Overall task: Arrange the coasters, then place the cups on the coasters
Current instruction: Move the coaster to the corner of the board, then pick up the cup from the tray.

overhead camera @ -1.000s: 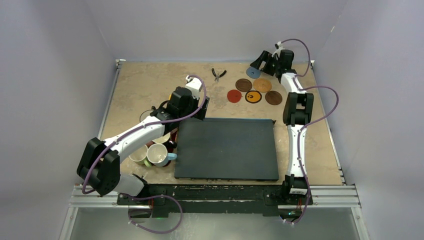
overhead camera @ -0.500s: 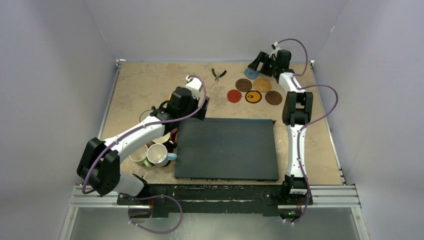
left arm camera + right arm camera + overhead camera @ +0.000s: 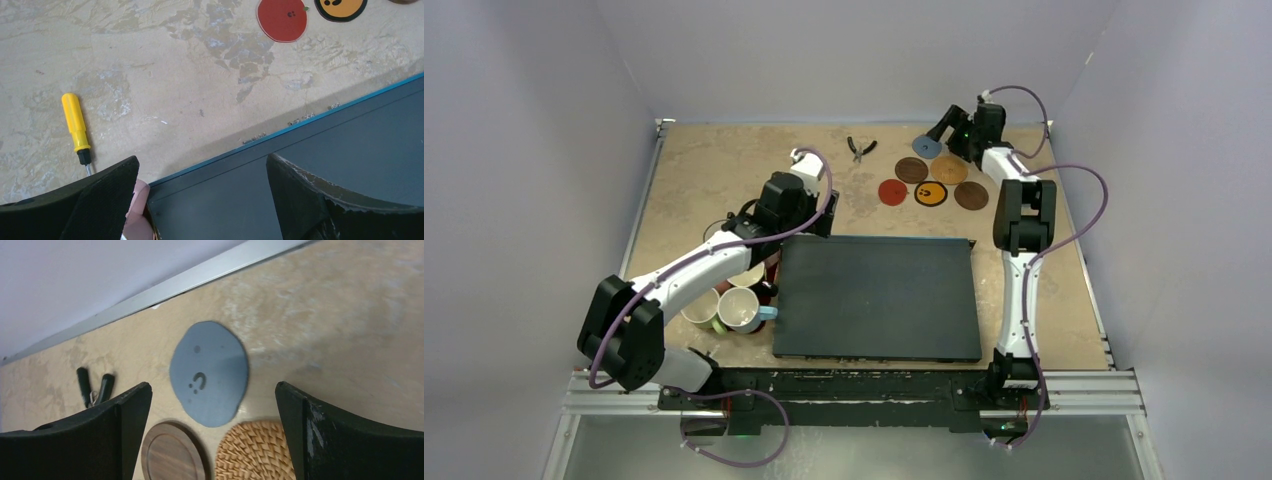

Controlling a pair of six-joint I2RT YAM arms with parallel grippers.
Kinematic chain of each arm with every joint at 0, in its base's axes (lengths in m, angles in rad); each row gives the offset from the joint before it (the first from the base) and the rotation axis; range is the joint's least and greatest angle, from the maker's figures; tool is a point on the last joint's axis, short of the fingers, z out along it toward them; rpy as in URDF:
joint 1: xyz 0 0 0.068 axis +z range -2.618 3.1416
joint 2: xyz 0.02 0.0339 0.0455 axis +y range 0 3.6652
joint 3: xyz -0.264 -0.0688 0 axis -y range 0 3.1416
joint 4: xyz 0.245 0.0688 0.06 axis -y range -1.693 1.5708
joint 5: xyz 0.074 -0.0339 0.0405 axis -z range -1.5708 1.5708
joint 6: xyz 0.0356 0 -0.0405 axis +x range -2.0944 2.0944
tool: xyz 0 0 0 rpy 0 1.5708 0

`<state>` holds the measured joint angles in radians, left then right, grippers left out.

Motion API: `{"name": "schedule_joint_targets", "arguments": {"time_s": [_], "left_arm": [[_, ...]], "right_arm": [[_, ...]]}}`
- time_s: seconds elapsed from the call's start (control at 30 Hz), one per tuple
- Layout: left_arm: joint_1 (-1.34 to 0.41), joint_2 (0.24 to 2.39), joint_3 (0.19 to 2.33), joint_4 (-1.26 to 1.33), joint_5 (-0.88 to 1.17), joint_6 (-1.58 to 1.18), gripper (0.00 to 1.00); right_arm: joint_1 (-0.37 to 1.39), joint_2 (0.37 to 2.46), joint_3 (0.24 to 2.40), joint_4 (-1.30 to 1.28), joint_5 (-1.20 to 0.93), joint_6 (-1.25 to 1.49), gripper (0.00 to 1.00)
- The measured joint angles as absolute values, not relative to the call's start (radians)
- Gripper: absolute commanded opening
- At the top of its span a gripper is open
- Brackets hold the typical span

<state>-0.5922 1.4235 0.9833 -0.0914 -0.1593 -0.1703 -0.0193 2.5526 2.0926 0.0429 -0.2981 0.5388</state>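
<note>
Six coasters (image 3: 948,170) lie bunched at the upper right. The cups (image 3: 740,308) sit lower left, none placed yet. The left gripper (image 3: 202,165) and right gripper (image 3: 212,387) hold nothing, jaws spread.

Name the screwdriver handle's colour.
Bright yellow; the small yellow-handled screwdriver shows best in the left wrist view.

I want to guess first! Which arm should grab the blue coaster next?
Right. The right gripper hangs open over the grey-blue coaster; the left gripper is off at a corner of the black mat.
</note>
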Motion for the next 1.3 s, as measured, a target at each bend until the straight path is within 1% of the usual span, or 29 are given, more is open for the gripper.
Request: {"name": "schedule_joint_targets", "arguments": {"time_s": [0.17,0.27,0.43,0.53,0.63,0.8,0.97,1.17,1.3], "left_arm": [[-0.568,1.411,0.983,-0.091,-0.159,-0.173,0.95],[-0.530,1.381,0.983,-0.088,-0.147,-0.180,0.96],[-0.359,1.339,0.989,-0.078,-0.046,-0.279,0.93],[-0.264,1.330,1.009,-0.118,-0.014,-0.346,0.93],[-0.223,1.293,1.009,-0.183,-0.014,-0.398,0.92],[-0.200,1.179,0.984,-0.261,-0.033,-0.451,0.91],[-0.181,1.167,0.974,-0.321,-0.043,-0.476,0.81],[-0.175,1.183,0.905,-0.392,-0.051,-0.501,0.71],[-0.171,1.185,0.884,-0.419,-0.059,-0.514,0.68]], "right_arm": [[-0.030,2.479,1.985,0.062,-0.174,0.577,0.98],[-0.041,2.410,1.877,0.081,-0.125,0.575,0.98],[-0.051,2.243,1.658,0.136,-0.097,0.550,0.98],[-0.052,2.128,1.583,0.168,-0.095,0.508,0.98],[-0.051,2.012,1.525,0.207,-0.101,0.465,0.97],[-0.051,1.821,1.440,0.218,-0.212,0.414,0.92],[-0.046,1.683,1.312,0.218,-0.363,0.408,0.89],[-0.038,1.594,1.194,0.182,-0.453,0.402,0.82],[-0.038,1.567,1.160,0.156,-0.493,0.400,0.80]]}}
